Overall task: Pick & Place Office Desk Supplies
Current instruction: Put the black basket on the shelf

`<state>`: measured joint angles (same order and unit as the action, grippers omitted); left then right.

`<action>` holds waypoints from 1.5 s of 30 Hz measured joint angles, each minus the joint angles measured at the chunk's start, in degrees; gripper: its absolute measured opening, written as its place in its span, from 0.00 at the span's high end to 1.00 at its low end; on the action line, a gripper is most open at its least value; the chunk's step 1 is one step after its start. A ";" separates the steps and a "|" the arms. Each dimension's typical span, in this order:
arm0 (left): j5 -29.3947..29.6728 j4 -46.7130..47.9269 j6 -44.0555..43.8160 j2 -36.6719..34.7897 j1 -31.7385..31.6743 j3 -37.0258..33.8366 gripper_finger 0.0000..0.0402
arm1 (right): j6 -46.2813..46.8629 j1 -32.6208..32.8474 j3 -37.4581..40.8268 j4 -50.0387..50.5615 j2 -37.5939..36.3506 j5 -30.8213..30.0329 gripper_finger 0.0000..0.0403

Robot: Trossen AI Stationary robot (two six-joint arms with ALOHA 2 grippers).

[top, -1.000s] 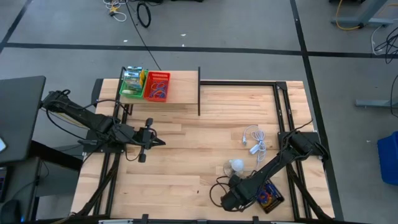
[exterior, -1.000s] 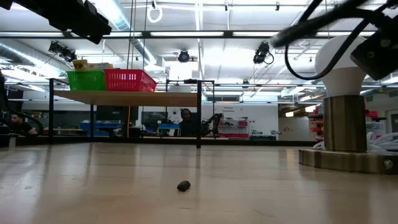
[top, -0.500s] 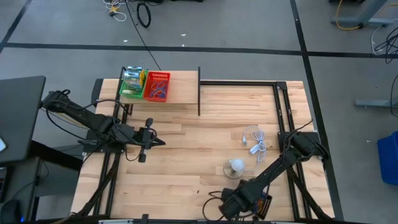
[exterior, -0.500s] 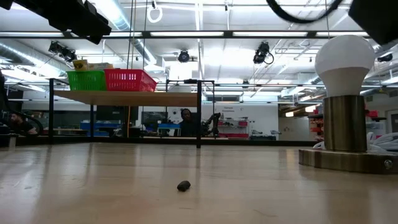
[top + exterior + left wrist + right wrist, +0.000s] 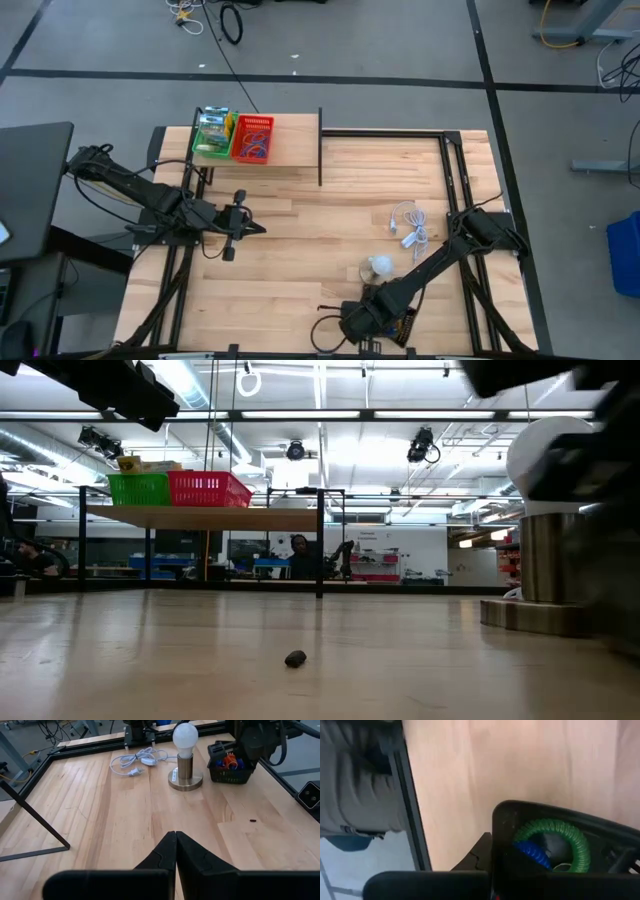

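Note:
A black mesh basket (image 5: pixel 230 766) holding coloured loops, among them a green one (image 5: pixel 555 840) and a blue one (image 5: pixel 532 852), is near the table's near right edge (image 5: pixel 410 323). My right gripper (image 5: pixel 491 840) is shut at its rim, reaching down from above (image 5: pixel 378 318). My left gripper (image 5: pixel 175 836) hangs shut over the table's left half (image 5: pixel 250 228), holding nothing. Green (image 5: pixel 212 135) and red (image 5: pixel 252 138) baskets stand on a raised shelf at the far left. My right gripper has the black basket by the upper rim of one side wall (image 5: pixel 496 820). It comes steeply from above. One finger (image 5: pixel 479 854) shows outside the wall; the wall hides the other. Whether the basket's bottom is still on the table, I cannot tell.
A lamp with a white bulb (image 5: pixel 185 735) on a metal base (image 5: pixel 185 780) stands beside the basket, its white cord (image 5: pixel 135 762) lying farther back. A small dark speck (image 5: pixel 295 658) lies on the wood. A black frame (image 5: pixel 445 160) borders the table's right part.
My right gripper has gone toward the table's left edge along the near edge, and its wrist has turned. The black basket has shifted the same way with it. The left arm has kept still.

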<state>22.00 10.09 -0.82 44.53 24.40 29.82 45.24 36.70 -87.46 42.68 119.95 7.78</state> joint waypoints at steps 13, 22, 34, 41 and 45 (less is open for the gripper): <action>1.00 1.69 -0.36 0.00 -0.04 -0.01 0.98 | -16.84 -7.97 0.00 -7.25 0.17 -2.37 0.99; 1.53 1.99 -0.90 -0.02 -0.07 -0.02 0.98 | -28.18 -12.06 0.09 -10.32 0.22 -1.05 0.99; 1.97 1.99 -1.19 -0.01 -0.11 -0.02 0.98 | -46.85 -12.81 0.11 -10.95 0.28 9.61 0.99; 1.97 1.97 -1.57 -0.02 -0.11 -0.02 0.98 | -57.79 -11.27 0.06 -5.36 0.18 12.66 0.99; 1.98 2.00 -2.00 -0.01 -0.11 -0.01 0.98 | -66.96 -9.92 0.04 -2.30 0.17 12.04 0.99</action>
<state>23.97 12.08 -2.82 44.52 24.29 29.81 -21.72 26.78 -87.42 40.38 120.11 19.82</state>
